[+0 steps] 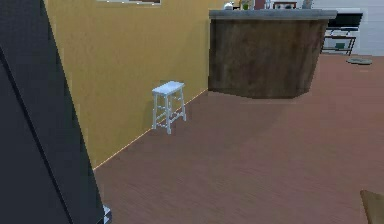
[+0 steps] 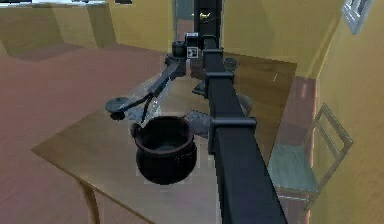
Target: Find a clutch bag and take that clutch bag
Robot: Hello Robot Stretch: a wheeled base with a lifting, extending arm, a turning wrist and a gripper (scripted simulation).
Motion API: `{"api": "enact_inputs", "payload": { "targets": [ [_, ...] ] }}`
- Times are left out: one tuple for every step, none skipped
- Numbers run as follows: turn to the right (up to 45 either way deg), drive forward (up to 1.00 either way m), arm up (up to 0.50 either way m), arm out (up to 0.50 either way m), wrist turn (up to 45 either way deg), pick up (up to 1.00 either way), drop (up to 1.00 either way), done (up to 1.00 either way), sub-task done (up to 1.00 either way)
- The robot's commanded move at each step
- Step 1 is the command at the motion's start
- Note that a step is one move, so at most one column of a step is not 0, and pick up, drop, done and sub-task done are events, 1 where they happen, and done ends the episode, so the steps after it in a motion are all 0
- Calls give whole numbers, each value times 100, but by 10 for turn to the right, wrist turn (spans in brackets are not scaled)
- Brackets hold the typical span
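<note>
Arm (image 2: pixel 232 140) stretches across table (image 2: pixel 90 150), w/ gripper (image 2: pixel 125 103) low by the table's left edge, just past a dark pot (image 2: pixel 165 150). This looks like the grab stage, base parked side-on so the reach covers the top. Can't tell the gripper's state or whether it holds anything. Clutch bag: can't pick it out; prob on the table near the fingers, poss hidden by arm or pot. Chair (image 2: pixel 325 150) sits at the table's right. Ahead, stool (image 1: pixel 168 100) stands against wall (image 1: pixel 120 70), near counter (image 1: pixel 265 60).
</note>
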Motion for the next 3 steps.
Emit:
{"api": "enact_inputs", "payload": {
  "targets": [
    [0,0,0,0,450,0,0,0,0],
    [0,0,0,0,450,0,0,0,0],
    [0,0,0,0,450,0,0,0,0]
  ]
}}
